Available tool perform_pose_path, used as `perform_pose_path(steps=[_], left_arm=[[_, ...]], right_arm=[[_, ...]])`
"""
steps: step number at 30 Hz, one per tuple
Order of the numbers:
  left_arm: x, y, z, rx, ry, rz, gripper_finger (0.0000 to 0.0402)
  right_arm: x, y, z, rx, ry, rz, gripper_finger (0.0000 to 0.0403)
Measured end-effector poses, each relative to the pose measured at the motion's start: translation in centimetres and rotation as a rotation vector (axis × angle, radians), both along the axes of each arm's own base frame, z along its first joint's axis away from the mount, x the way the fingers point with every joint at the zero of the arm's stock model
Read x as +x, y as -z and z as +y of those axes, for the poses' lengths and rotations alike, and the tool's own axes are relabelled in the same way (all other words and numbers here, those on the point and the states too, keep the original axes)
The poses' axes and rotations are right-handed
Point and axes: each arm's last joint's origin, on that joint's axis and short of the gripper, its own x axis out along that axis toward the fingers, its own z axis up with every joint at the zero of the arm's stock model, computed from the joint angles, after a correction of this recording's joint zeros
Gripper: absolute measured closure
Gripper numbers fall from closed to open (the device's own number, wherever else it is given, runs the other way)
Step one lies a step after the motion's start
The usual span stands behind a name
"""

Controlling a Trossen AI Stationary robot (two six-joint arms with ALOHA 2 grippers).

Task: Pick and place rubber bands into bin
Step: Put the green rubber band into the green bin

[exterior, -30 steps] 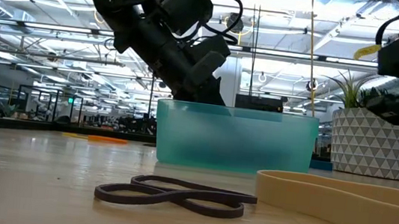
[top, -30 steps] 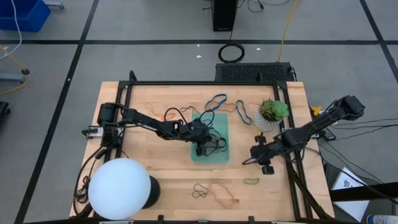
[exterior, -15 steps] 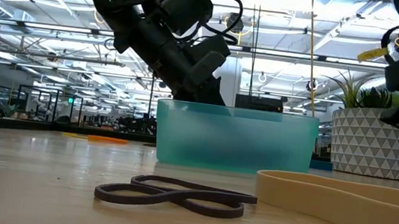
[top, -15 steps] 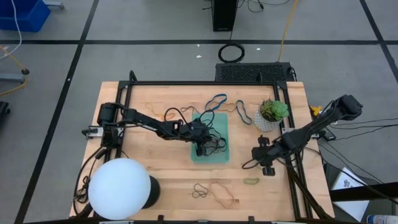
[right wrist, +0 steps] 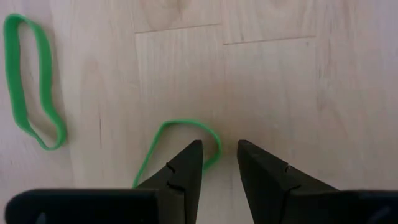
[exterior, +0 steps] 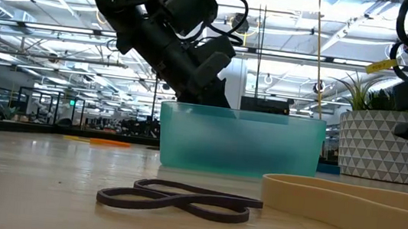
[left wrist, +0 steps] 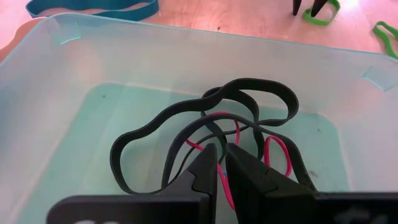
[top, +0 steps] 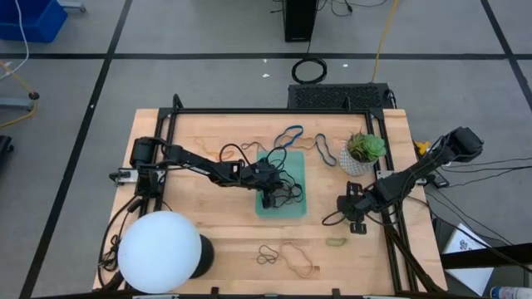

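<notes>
Grey floor (top: 208, 79) with black tape lines; blue crate (top: 29, 18) at corner.

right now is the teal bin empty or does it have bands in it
Not empty. The left wrist view shows the bin holding a tangle of black rubber bands with a red one among them.

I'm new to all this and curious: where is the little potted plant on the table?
In the high view the potted plant stands near the table's far right corner, right of the bin and beyond the right gripper.
</notes>
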Motion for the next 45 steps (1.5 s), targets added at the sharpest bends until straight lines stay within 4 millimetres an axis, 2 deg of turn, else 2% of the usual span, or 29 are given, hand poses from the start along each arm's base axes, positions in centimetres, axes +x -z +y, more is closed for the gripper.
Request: perform_pose_path(steps=[10,17,21,27,32,37,45], left_arm=[[0.0,0.0,0.0,0.0,0.0,0.0,0.036],[0.0,0.0,0.0,0.0,0.0,0.0,0.036],[0.0,0.0,0.0,0.0,0.0,0.0,0.036],[0.0,0.0,0.0,0.0,0.0,0.0,0.036],[0.0,-0.1,0.0,0.001,0.001,-0.001,0.036],[-0.3,-1.6,0.0,0.001,0.001,-0.036,0.036],[-1.3,-4.0,0.0,0.012,0.009,-0.03,0.036]], right_arm=[[0.1,0.0,0.1,0.009,-0.001,-0.017,0.0303],[0.1,0.0,0.1,-0.013,-0.086,-0.025,0.0305],[0.0,0.1,0.1,-0.023,-0.107,-0.022,0.0328],[0.1,0.0,0.1,-0.029,-0.14,-0.027,0.0391],[0.1,0.0,0.1,-0.02,-0.121,-0.026,0.0397],[0.1,-0.5,0.1,-0.028,-0.108,-0.056,0.0401],[1.2,-3.7,0.0,-0.169,-0.09,-0.304,0.0402]])
